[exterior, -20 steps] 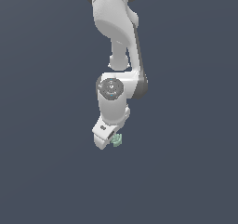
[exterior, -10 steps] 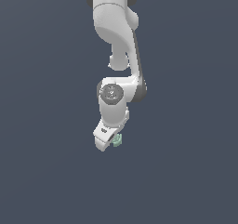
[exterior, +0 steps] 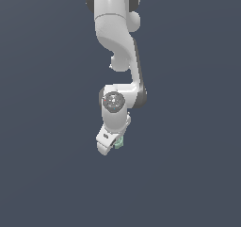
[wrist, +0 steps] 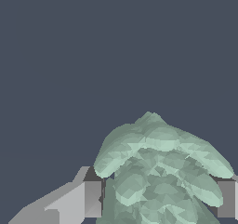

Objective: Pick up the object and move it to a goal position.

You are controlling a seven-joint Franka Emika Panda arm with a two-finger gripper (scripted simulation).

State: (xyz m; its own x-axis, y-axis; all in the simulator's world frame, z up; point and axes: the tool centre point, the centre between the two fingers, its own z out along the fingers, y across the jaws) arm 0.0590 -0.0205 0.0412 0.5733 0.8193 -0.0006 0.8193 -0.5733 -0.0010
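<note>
one white franka arm (exterior: 117, 56) hangs down against a plain dark slate-grey backdrop, wrist tilted. the white two-finger gripper (exterior: 113, 145) sits at its lower end. the tiny pale mint-green lumpy piece with knobbly edges (exterior: 119, 142) shows at the gripper tip, on the exterior view's right side of it. in the wrist view the mint piece (wrist: 160, 172) fills the gap between both grey fingertips (wrist: 92, 199) (one pad each side, not yet pressed to it), jaws still open around it, part-way in.

White gripper (exterior: 112, 146), seemingly open around object (exterior: 119, 142)
</note>
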